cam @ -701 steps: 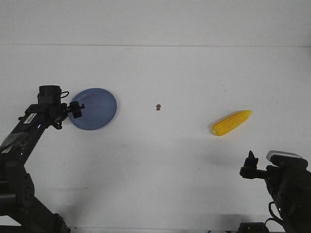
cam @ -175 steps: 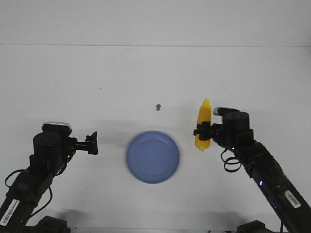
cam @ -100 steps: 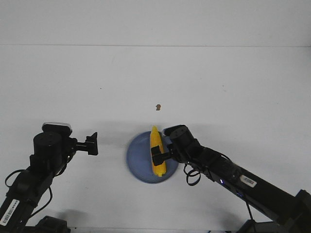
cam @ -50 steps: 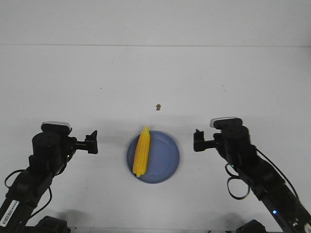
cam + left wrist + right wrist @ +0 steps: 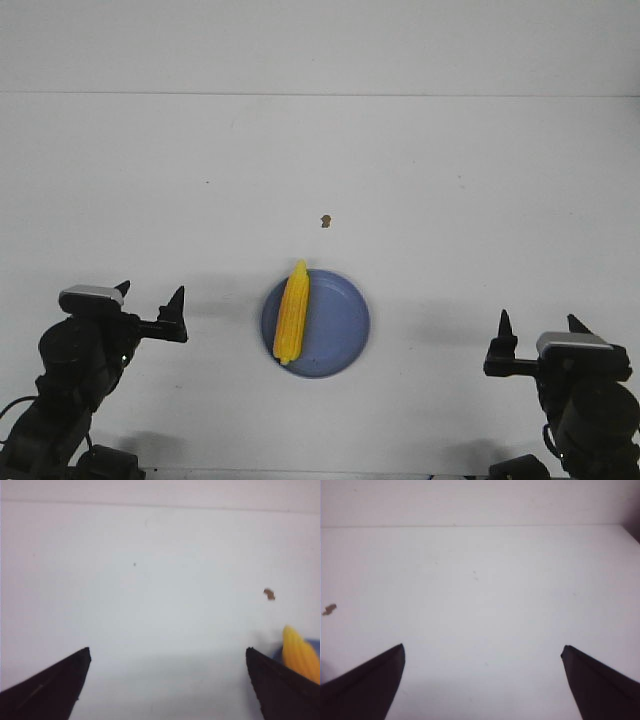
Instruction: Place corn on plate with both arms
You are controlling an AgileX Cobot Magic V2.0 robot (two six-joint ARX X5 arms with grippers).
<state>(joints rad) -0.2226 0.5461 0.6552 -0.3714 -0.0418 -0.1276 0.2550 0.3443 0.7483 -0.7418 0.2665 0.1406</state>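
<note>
The yellow corn [image 5: 292, 311] lies on the left half of the blue plate [image 5: 342, 322], its tip pointing away from me and reaching past the far rim. My left gripper [image 5: 150, 300] is open and empty, well left of the plate. My right gripper [image 5: 537, 325] is open and empty, well right of the plate. In the left wrist view the corn's tip [image 5: 299, 652] and a sliver of the plate [image 5: 314, 643] show beside one finger [image 5: 280, 690]. The right wrist view shows only bare table between the open fingers [image 5: 362, 685].
A tiny brown speck [image 5: 325, 220] lies on the white table [image 5: 450, 180] beyond the plate; it also shows in the left wrist view [image 5: 269, 594] and the right wrist view [image 5: 329, 609]. The table's far edge meets a white wall.
The corn was carried over by the right gripper, laid on the plate and let go. Both arms have since drawn back toward the near edge, with both grippers open.
</note>
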